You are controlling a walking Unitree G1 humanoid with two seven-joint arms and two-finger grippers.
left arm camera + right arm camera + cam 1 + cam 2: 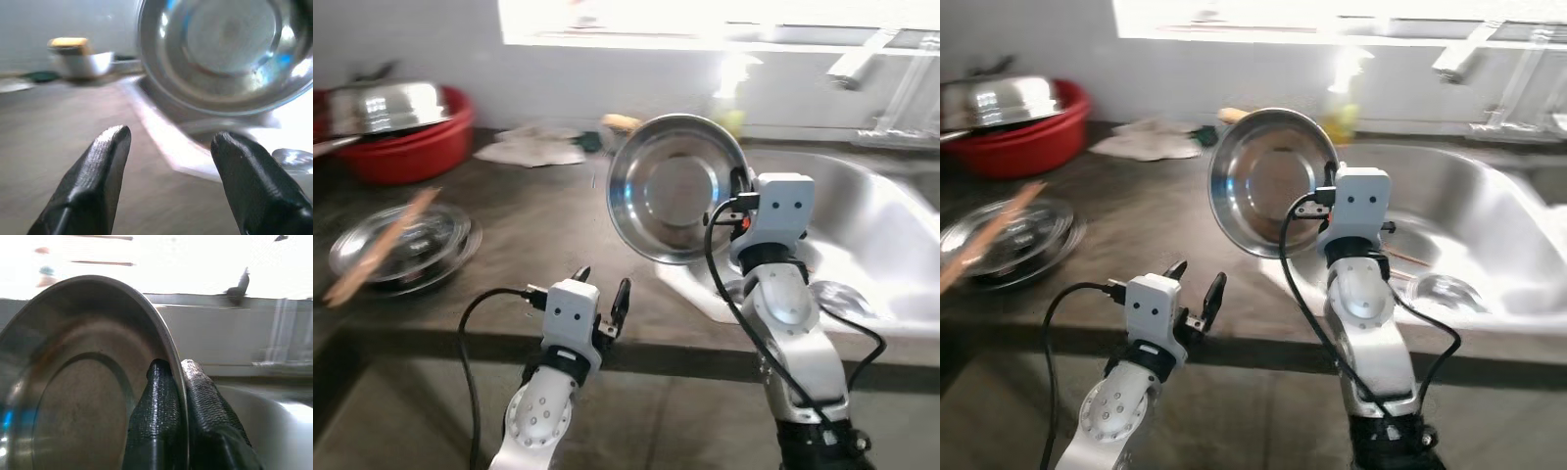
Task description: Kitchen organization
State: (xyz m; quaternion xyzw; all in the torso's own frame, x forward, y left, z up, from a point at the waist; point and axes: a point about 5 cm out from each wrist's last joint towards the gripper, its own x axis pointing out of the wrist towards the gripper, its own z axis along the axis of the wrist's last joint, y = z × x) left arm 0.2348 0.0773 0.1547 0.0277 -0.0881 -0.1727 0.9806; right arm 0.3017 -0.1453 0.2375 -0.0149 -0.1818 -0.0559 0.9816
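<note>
A round steel bowl [674, 186] hangs tilted on edge in the air over the left rim of the sink [881, 235], its hollow facing me. My right gripper [740, 188] is shut on the bowl's right rim; in the right wrist view both fingers [164, 396] pinch the rim of the steel bowl [73, 382]. My left gripper [603, 292] stands open low over the front of the dark counter [538, 225], holding nothing. The left wrist view has its fingertips [115, 142] apart, with the steel bowl [225, 49] ahead of them.
A red basin [411, 142] with a steel lid on it stands at the back left. A steel plate [406, 245] with a wooden stick across it lies at the left. Crumpled cloths [533, 147] and a yellow bottle [732, 108] sit by the back wall. The tap [852, 69] is at the far right.
</note>
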